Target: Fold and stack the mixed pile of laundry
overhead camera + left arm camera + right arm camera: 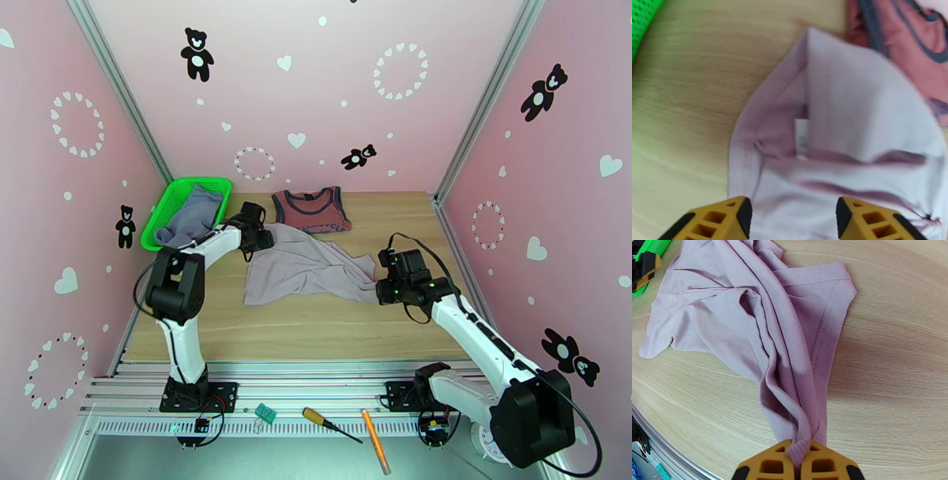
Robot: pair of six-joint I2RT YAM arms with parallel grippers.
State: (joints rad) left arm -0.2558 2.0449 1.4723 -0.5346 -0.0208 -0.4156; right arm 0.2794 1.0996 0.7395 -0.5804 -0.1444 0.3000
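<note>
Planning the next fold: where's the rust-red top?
Top view: the rust-red top lies at the far edge of the table, right of the green basket, behind the lilac shirt.

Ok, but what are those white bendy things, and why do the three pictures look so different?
They are two white robot arms bolted to a metal frame at the front of a wooden table. One picture looks down from above; the other two come from cameras on each wrist. The right pincer is pinching a bunched edge of a pale lilac ribbed cloth shirt. The left pincer hangs open over the shirt's other end. Behind lie a rust-red cloth top and a bright green plastic mesh basket holding a blue-grey cloth piece.
</note>
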